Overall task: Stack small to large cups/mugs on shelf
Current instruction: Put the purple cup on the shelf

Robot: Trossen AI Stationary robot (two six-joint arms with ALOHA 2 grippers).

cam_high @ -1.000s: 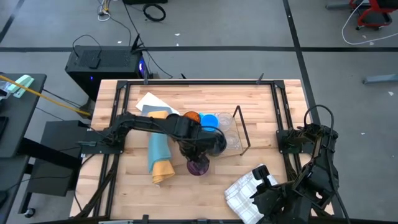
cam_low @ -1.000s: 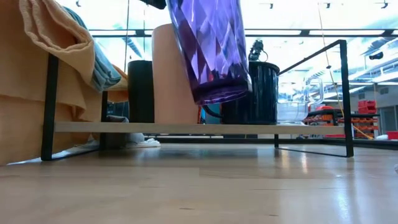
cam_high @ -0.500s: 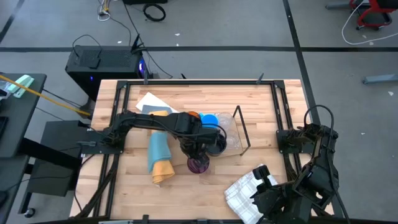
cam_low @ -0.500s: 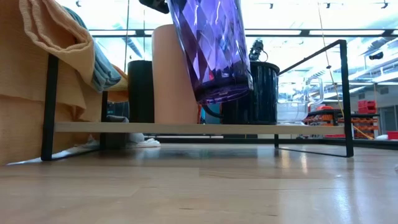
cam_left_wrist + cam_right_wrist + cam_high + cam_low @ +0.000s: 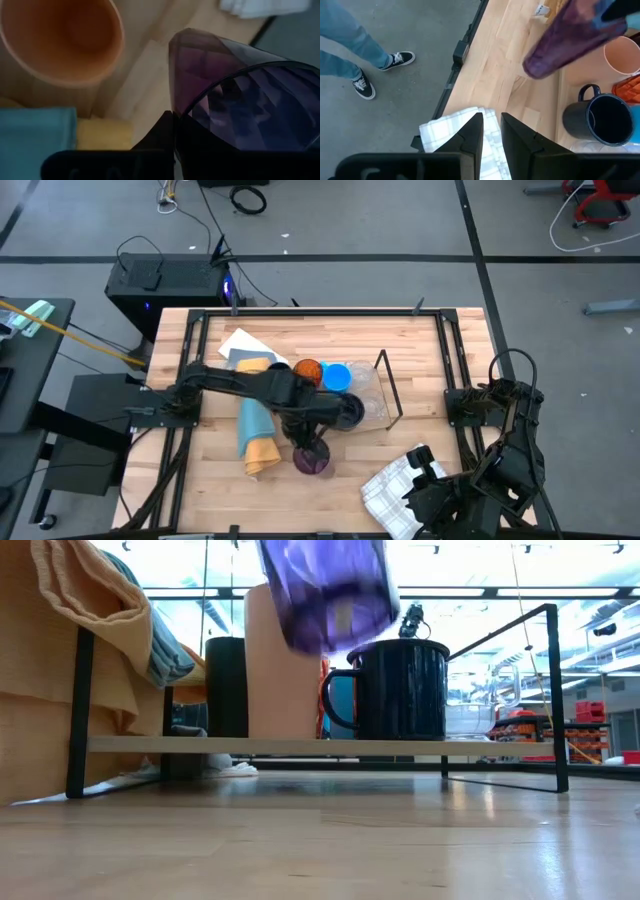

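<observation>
Holding the tumbler point(image 5: 311, 457) by its rim, the left gripper point(image 5: 305, 435) pinches tight; swing it toward twelve o'clock, clear the mug point(image 5: 347, 412), and level it over the shelf point(image 5: 300, 746). Right gripper point(image 5: 490, 131), parked at four o'clock, has jaws slightly parted.

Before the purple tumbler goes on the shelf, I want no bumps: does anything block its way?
Yes. The left gripper holds the tumbler in front of the shelf, where the dark mug and peach cup already stand.
</observation>
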